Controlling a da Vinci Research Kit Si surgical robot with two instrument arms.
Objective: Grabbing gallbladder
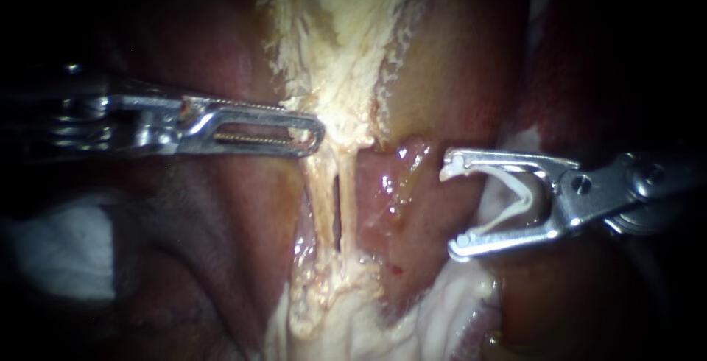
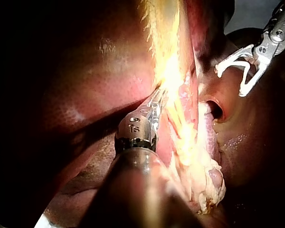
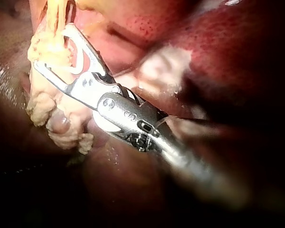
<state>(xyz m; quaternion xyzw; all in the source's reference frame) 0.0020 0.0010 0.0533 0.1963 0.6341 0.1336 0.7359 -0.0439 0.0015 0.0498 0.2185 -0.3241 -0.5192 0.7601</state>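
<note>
The left instrument (image 1: 315, 130) has its claw narrow, closed on the edge of the pale tissue (image 1: 331, 51) beside the tan gallbladder (image 1: 442, 59), which lies top centre above 2 tubes (image 1: 324, 199). The right instrument (image 1: 451, 208) holds a white clip (image 1: 515, 199) in its wide claw, near the tubes.

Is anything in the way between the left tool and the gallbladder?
Nothing visible. The left instrument's tip lies against the gallbladder's pale tissue. The right instrument, its jaws wide around a clip, is off to the side.
</note>
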